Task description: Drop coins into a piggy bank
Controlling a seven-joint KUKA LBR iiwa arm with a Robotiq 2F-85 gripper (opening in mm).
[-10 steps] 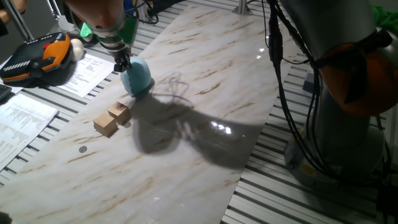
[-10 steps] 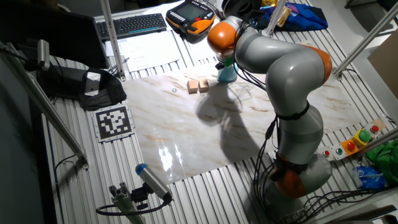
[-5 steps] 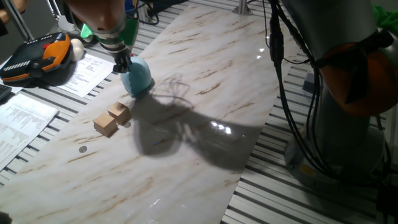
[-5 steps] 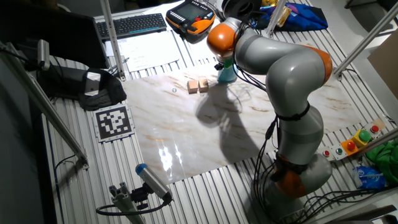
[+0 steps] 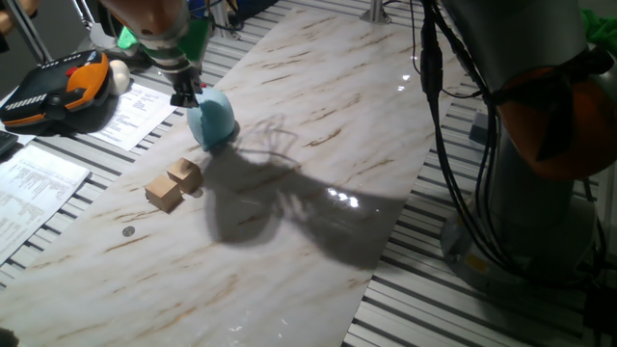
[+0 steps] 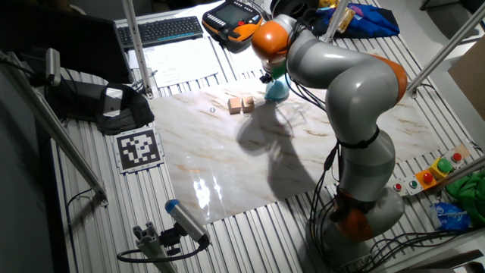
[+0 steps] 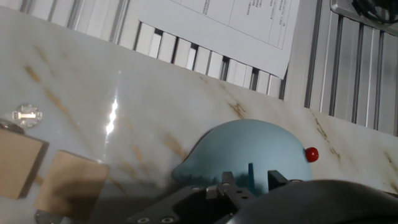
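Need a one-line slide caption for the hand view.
Gripper poised just above the pale blue piggy bank, two wooden cubes at left.

We're in a robotics lab: a big grey-and-orange arm [image 6: 356, 98] stands on a ribbed aluminium bench [image 6: 98, 205] topped with a marble-look board [image 5: 318, 145]. An orange-and-black pendant [image 5: 53, 89], a keyboard [image 6: 163, 29], printed sheets [image 5: 39, 178], a coded marker tag [image 6: 138, 149], loose cables [image 5: 453, 145] and a button box [image 6: 432, 171] sit around it.

Arm bent low across the table, wrist pointing down, gripper [image 5: 186, 94] fingers close together
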